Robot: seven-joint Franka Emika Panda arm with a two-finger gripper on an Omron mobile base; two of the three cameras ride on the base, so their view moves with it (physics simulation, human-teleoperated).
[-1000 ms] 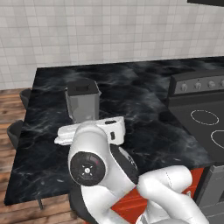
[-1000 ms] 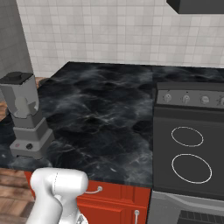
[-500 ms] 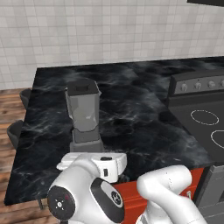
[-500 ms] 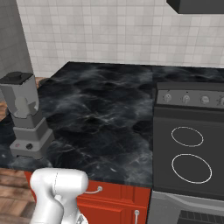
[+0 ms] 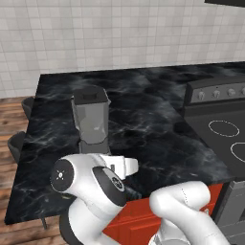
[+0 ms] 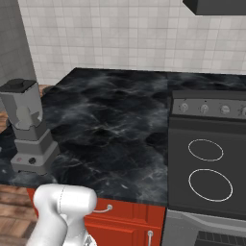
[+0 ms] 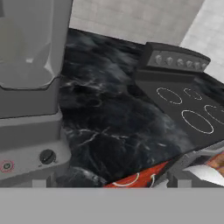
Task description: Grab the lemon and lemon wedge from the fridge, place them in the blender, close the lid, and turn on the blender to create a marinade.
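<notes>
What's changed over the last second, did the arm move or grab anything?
The arm has swung down and toward the near counter edge, uncovering the blender in the left base view. Nothing was grabbed or let go. The blender, its lid, the counter and the stove stayed put.

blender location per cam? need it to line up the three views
Left base view: blender left of centre on the black counter, just beyond the arm.
Right base view: blender at the far left edge, near the counter's front.
Hand view: blender at left, close up, red button low.
Shared landmark: the stove.
</notes>
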